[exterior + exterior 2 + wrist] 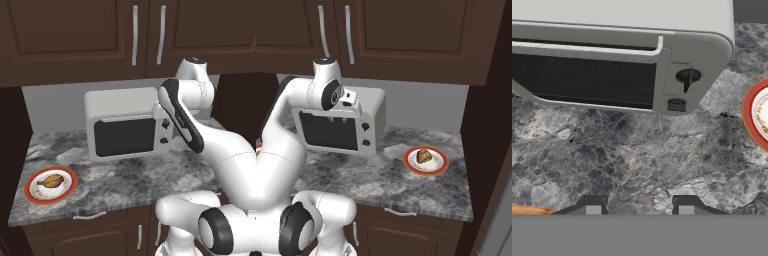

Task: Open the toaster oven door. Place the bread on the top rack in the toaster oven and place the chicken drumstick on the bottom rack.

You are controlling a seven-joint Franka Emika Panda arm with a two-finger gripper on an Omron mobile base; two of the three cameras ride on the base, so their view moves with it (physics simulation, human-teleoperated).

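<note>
While the toaster oven door (125, 135) sits shut on the toaster oven (127, 122) at the far side of the counter (125, 175), its slim bar handle (587, 48) along the top edge looks like a thin target; a gripper coming in a little off could slide past it or shove the oven back. Drumstick plate (51, 184) waits near left, bread plate (425, 160) to the right. Gripper (639, 206) hangs above the counter in front of the door, jaws partly open, empty, touching nothing.

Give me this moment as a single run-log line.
toaster oven door: closed | gripper: open, empty, above counter before oven | drumstick plate: left | bread plate: right | racks: unloaded
</note>
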